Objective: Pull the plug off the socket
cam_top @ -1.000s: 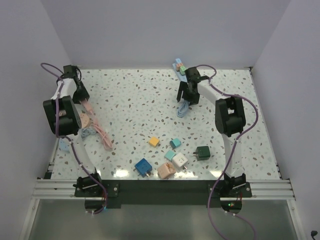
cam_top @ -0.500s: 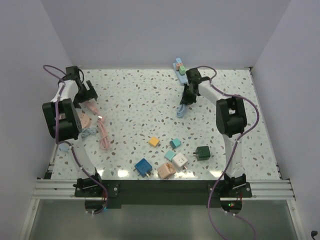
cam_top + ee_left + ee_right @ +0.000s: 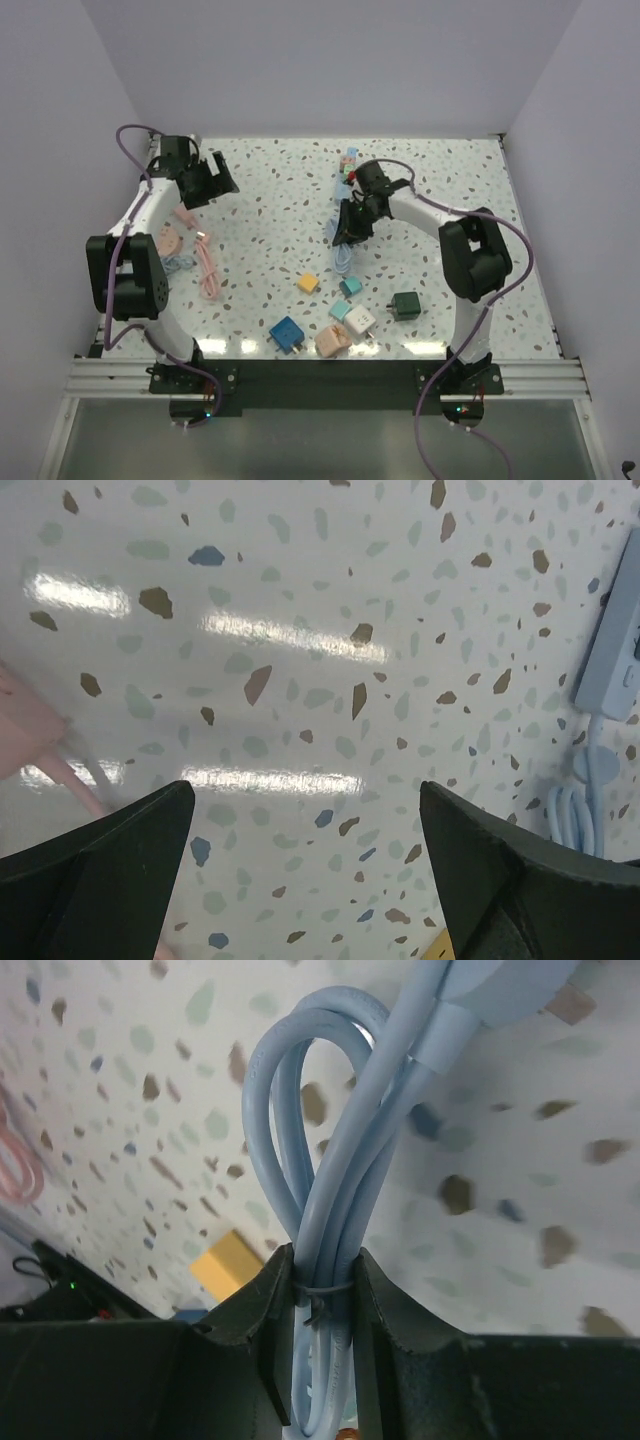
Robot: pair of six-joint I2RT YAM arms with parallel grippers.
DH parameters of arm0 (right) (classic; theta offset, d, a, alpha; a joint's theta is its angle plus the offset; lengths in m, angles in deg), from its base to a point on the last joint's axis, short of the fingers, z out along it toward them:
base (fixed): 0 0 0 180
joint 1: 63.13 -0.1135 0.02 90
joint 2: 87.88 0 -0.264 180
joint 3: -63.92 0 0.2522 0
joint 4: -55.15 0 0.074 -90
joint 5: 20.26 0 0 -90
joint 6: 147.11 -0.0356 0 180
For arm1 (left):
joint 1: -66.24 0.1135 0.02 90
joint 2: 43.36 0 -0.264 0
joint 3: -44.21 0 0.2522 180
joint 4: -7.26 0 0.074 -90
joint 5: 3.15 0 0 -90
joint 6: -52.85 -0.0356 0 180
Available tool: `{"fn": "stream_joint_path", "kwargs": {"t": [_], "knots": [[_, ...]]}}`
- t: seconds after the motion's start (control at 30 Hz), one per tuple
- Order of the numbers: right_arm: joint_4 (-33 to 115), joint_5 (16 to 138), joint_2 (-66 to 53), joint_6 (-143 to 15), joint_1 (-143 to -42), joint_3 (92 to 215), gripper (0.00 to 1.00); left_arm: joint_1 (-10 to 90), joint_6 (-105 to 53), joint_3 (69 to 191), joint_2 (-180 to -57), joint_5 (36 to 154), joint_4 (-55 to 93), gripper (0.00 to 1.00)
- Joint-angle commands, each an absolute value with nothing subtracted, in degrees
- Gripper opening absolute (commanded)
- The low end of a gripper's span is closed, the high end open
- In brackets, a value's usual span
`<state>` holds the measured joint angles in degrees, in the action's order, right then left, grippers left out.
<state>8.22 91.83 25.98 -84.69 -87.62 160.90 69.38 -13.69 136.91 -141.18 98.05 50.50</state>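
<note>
The speckled tabletop (image 3: 270, 220) carries everything. Over its far left part the left end effector (image 3: 212, 180) hangs with its jaws spread wide and nothing between them; its wrist view shows only bare tabletop between the two dark fingers (image 3: 110, 850).

The right arm reaches in toward the middle, and the right end effector (image 3: 347, 228) is closed tight on the blue cable (image 3: 330, 1190). This cable is a folded bundle bound with a thin tie and is pinched between the finger pads just above that tie.

The light blue power strip (image 3: 349, 160) lies at the far centre of the tabletop, just beyond the right end effector and partly hidden by that arm. The cable runs from the strip's near end down into the grip. Small coloured plugs (image 3: 346, 172) show on the strip, apart from the fingers.

A pink cable (image 3: 205, 265) lies at the left. Loose adapters (image 3: 287, 333) sit scattered near the front edge.
</note>
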Motion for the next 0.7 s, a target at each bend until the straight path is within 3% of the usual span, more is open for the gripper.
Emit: {"fn": "stream_joint_path", "kwargs": {"t": [0.0, 0.23, 0.37, 0.53, 0.67], "knots": [[13.0, 100.1, 21.6, -84.4, -94.6, 157.1, 0.00, 68.1, -11.4, 133.3, -143.6, 102.4, 45.2, 1.00], [14.2, 104.9, 27.0, -84.1, -102.8, 164.0, 0.00, 66.8, -9.9, 131.9, -144.2, 103.3, 43.3, 1.00], [5.8, 108.7, 29.4, -76.1, -103.3, 169.8, 0.00, 66.8, -10.0, 131.0, -143.0, 102.7, 43.3, 1.00], [-14.7, 107.6, 31.0, -62.2, -103.2, 175.8, 0.00, 66.8, -10.1, 129.5, -142.6, 102.8, 43.2, 1.00], [-17.9, 98.2, 25.1, -62.9, -102.6, 169.6, 0.00, 66.8, -10.1, 129.4, -143.1, 102.8, 42.9, 1.00]]}}
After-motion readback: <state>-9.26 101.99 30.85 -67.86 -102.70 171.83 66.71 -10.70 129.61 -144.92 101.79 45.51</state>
